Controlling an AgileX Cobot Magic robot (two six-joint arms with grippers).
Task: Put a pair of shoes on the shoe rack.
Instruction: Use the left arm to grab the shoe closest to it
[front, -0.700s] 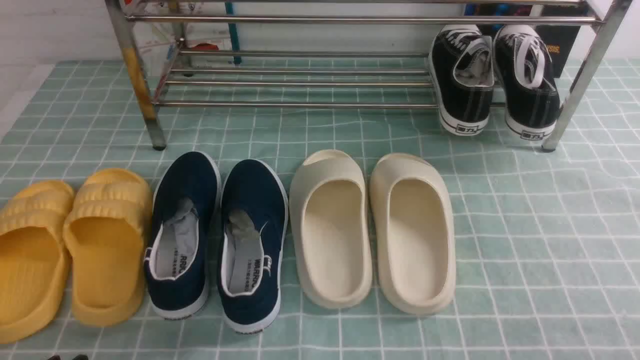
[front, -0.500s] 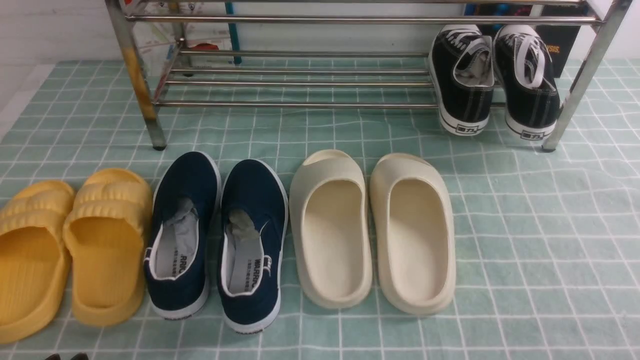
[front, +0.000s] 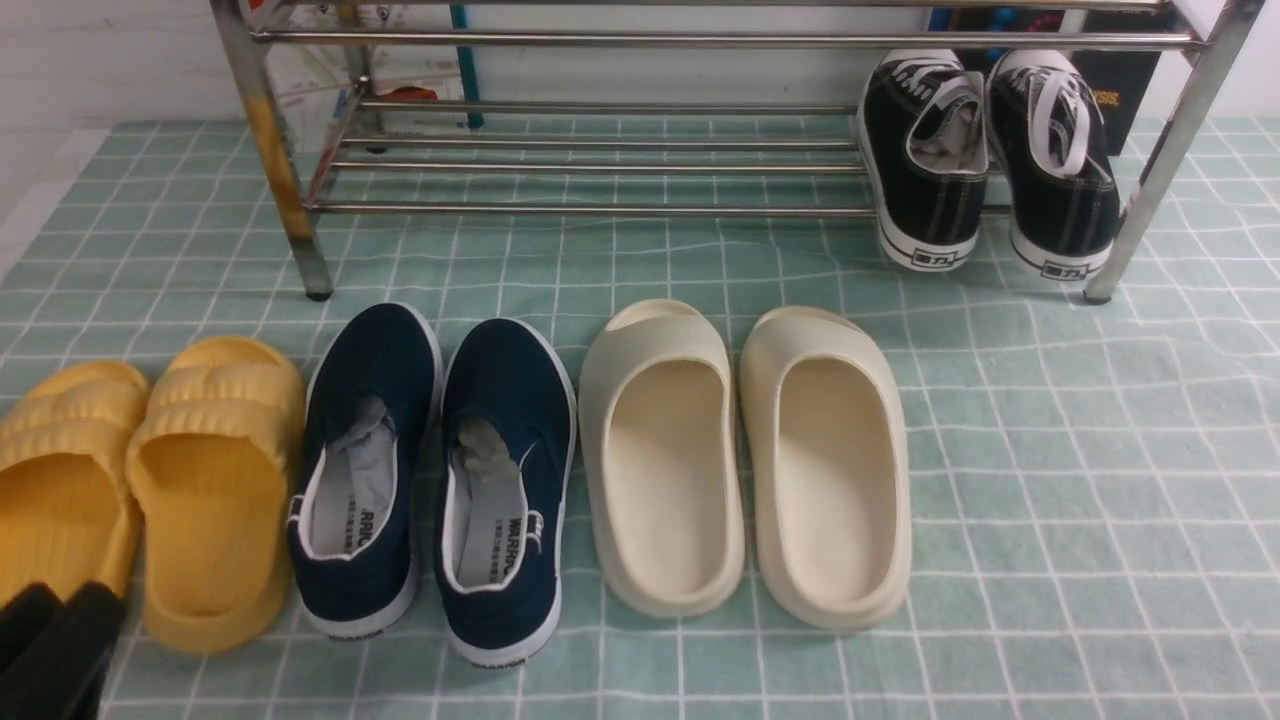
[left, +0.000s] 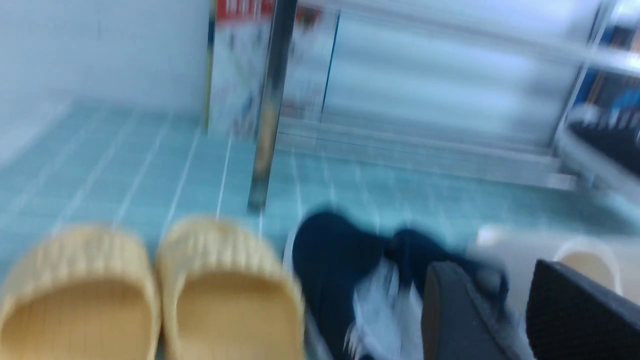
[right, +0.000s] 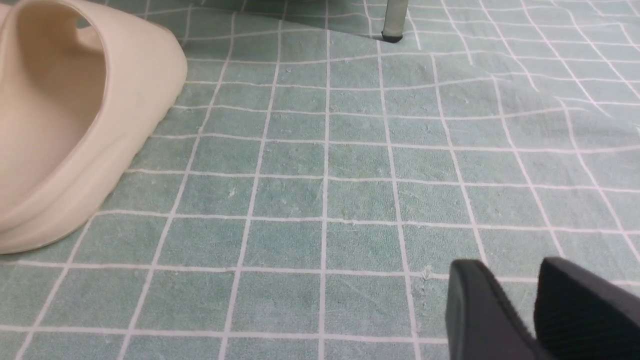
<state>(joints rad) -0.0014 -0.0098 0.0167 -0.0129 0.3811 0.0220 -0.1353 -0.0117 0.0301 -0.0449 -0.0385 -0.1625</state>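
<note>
The two navy-blue slip-on shoes, left one (front: 365, 470) and right one (front: 505, 480), stand side by side on the green checked cloth, heels toward me. The chrome shoe rack (front: 600, 208) stands behind them, with its yellow-stained leg (front: 275, 170) at the left. My left gripper (front: 62, 592) shows at the bottom left corner, over the heel of a yellow slipper, left of the navy shoes. In the blurred left wrist view it (left: 492, 280) is open and empty, with the navy shoes (left: 330, 260) beyond it. My right gripper (right: 510, 285) is open and empty, low over bare cloth.
Two black lace-up sneakers (front: 925, 160) sit on the rack's lower rails at the right. Two cream slippers (front: 665, 460) lie right of the navy shoes, and one shows in the right wrist view (right: 75, 125). Two yellow slippers (front: 215, 480) lie to the left.
My left gripper has come up into the front view at the bottom left and moved forward over the yellow slipper's heel. The shoes have not moved.
</note>
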